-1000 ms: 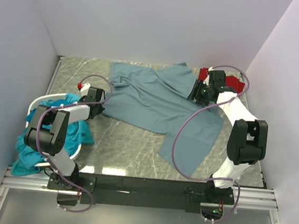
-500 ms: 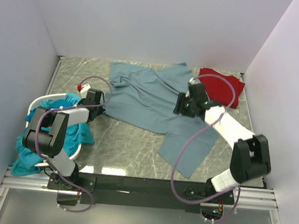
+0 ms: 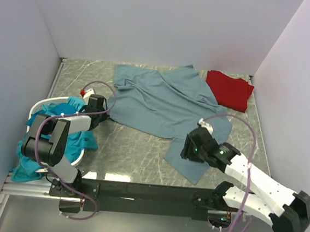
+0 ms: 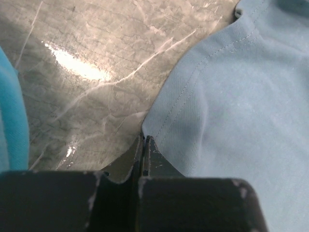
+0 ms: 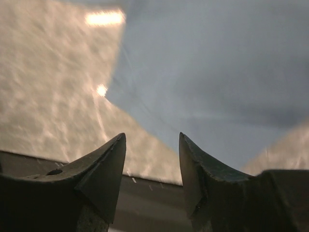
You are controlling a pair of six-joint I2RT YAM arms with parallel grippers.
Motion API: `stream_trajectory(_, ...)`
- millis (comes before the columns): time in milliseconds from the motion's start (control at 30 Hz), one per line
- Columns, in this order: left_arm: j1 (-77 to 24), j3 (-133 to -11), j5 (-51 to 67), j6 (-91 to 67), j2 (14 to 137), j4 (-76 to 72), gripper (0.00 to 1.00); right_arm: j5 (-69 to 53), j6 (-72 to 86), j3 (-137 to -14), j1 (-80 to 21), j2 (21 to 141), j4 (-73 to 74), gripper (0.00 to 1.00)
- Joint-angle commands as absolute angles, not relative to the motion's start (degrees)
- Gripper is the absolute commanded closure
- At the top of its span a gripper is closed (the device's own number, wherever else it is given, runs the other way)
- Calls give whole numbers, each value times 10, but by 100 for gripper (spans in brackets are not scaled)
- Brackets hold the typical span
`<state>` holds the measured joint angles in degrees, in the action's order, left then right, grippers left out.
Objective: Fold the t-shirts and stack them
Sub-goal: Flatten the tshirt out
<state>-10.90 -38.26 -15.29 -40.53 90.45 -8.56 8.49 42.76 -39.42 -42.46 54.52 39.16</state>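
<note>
A large slate-blue t-shirt (image 3: 161, 103) lies spread and rumpled across the middle of the table. My left gripper (image 3: 106, 116) sits low at its left corner. In the left wrist view that gripper (image 4: 144, 140) is shut, with the corner of the slate-blue t-shirt (image 4: 241, 96) pinched at its tips. My right gripper (image 3: 185, 151) hovers open over the shirt's near tail. In the right wrist view, cloth (image 5: 207, 72) and bare table show beyond the spread fingers of that gripper (image 5: 152, 145). A folded red t-shirt (image 3: 229, 89) lies at the back right. Teal t-shirts (image 3: 79, 133) fill the basket.
The white basket (image 3: 40, 105) stands at the left edge, teal cloth spilling over its near side. Walls close in on the left, back and right. A dark rail (image 3: 147, 193) runs along the table's near edge, close under the right gripper.
My right arm has swung from the red t-shirt at the back right down to the slate-blue shirt's near tail. The left gripper has closed fully and stayed in place.
</note>
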Motion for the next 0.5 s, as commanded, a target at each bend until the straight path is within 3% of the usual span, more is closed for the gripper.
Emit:
stream_trajectory(0, -108, -384, -142, -392, 889, -103, 99, 92, 527, -361, -452, 503, 491, 46)
stream_trajectory(267, -108, -383, -134, -388, 889, -113, 99, 84, 600, -330, -498, 523, 576, 49)
stream_trajectory(467, -108, -377, -131, -388, 881, -120, 99, 58, 618, -295, -509, 534, 553, 49)
